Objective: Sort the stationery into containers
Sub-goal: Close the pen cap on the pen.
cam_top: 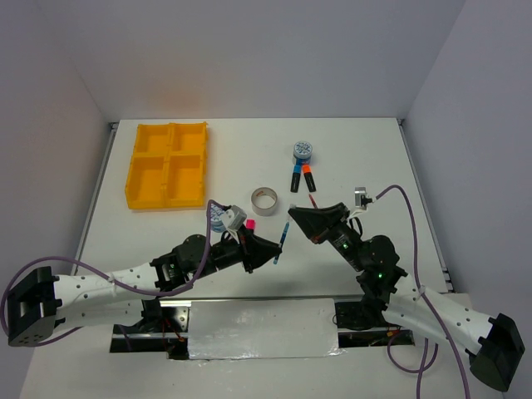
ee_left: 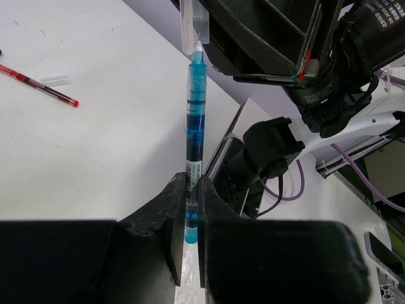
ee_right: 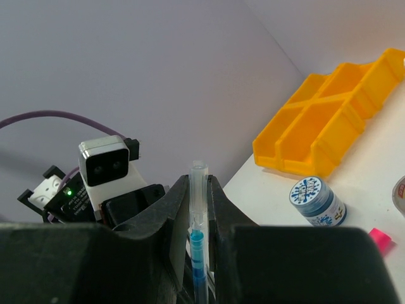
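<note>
Left gripper [ee_left: 191, 212] is clamped on the teal pen [ee_left: 195, 114]; right gripper [ee_right: 198, 190] is clamped on its clear cap [ee_right: 199, 172]. Capping appears in hand. Next: seat cap squarely, then carry to yellow tray [cam_top: 166, 202].

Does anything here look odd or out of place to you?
Yes. The teal pen is off the table, clamped at both ends: the left end effector grips its barrel, the right end effector its clear cap. Two grips on one pen looks unusual.

Reaches inward with both arms, well above the table; pinches one pen [ee_left: 195, 120] at opposite ends with left gripper [ee_left: 190, 218] and right gripper [ee_right: 199, 190], tips facing.
</note>
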`<state>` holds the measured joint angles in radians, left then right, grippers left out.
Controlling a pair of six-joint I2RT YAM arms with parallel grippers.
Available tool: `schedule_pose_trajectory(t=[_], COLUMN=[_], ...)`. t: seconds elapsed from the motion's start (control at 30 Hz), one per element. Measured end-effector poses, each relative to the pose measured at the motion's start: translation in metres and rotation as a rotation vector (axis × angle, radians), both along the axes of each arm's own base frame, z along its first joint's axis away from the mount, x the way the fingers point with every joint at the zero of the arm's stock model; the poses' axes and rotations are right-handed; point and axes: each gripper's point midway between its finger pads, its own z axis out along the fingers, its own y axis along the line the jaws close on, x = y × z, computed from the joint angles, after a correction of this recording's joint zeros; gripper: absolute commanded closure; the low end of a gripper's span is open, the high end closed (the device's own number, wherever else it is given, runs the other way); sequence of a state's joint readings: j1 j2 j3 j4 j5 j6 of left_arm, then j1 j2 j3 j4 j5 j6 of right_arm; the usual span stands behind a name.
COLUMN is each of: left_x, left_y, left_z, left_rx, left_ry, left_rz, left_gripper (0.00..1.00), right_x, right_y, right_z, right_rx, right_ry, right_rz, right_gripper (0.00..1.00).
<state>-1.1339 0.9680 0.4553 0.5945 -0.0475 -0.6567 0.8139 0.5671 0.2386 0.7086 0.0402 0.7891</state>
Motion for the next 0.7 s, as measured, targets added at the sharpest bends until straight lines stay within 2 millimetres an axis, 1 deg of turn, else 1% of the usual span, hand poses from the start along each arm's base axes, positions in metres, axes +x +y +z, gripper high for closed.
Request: schedule_pose_trajectory(t=[0.33, 0.57, 0.7], left_x=[0.0003, 0.0031, 0.0038], left_y=[-0.0003, 0.0001, -0.0003], left_z=[-0.0007, -0.0003, 0.0021], left_rx=[0.002, 0.002, 0.001], left_ry=[0.000, -0.004, -0.007], left_rz=[0.001, 0.016, 0.018], left_gripper=[1.00, 1.00, 1.00], right_x=[-0.0003, -0.0042, -0.0065], right_y=[0.0038, 0.0052, 0.0051], right_z=[-0.0037, -0.0017, -0.0052], right_rx=[-0.004, 0.004, 0.015], right_ry=[0.010, 0.000, 0.001], right_rz=[0.017, 0.036, 0.044], right_gripper=[1.00, 1.00, 1.00])
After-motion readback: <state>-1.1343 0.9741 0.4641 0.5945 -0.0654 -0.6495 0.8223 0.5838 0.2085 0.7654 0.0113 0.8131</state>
